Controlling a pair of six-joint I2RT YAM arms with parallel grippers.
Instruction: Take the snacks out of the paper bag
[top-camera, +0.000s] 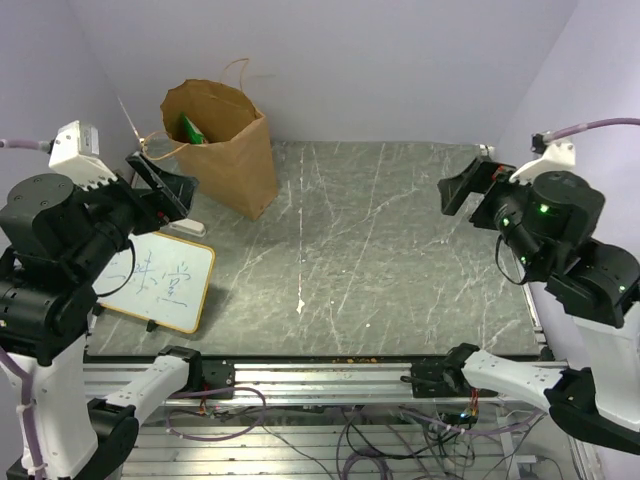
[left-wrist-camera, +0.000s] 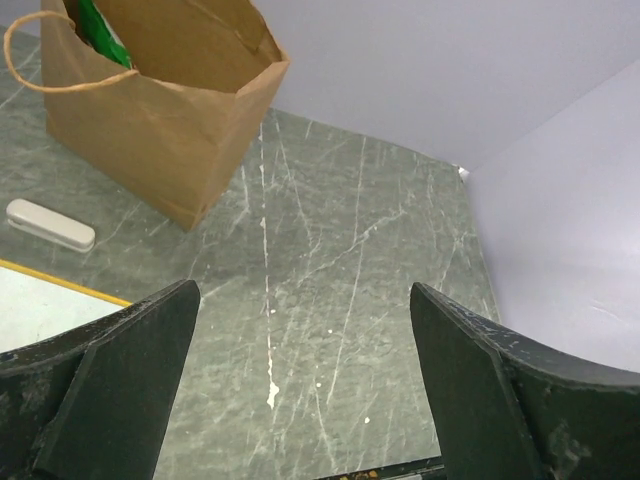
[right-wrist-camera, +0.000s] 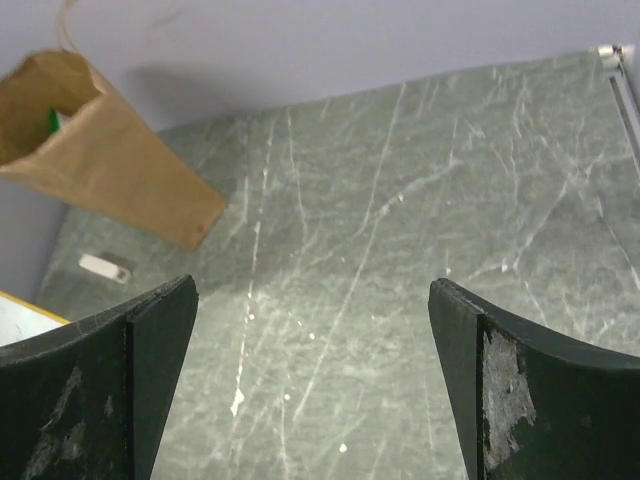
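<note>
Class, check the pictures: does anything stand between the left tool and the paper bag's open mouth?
Nothing visible does. The open left tool points to the right of the paper bag. The white block lies flat beside the bag, off that path. A green packet shows inside.

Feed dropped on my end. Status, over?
Left gripper and right gripper open, empty. Tall brown kraft paper bag upright, green crinkly packet inside. Nothing blocking bag's mouth.

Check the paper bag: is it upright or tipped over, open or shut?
Upright and open. The paper bag stands on its base with its mouth gaping upward, and a green packet is visible inside.
</note>
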